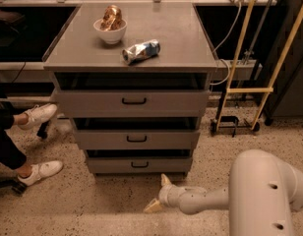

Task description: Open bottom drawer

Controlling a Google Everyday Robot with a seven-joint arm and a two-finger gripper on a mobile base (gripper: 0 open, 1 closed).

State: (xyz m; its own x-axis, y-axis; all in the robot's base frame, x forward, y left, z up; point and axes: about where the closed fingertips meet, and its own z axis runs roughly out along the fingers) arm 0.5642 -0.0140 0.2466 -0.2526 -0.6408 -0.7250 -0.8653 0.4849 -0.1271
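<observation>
Camera view: pincer [159,193] spread wide, low nr floor [87,213], just in front of bottom drawer [112,166].

the one camera is looking steeply down at the front of the cabinet [181,43] from fairly near, probably mounted up behind the arm [259,195]; the gripper [159,193] is showing low in frame, fingers spread, just before the bottom drawer [139,165].

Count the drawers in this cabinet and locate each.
3, stacked: top drawer under the cabinet top, middle drawer below it, bottom drawer lowest. The gripper hovers open, low before the bottom drawer, not touching it.
</observation>
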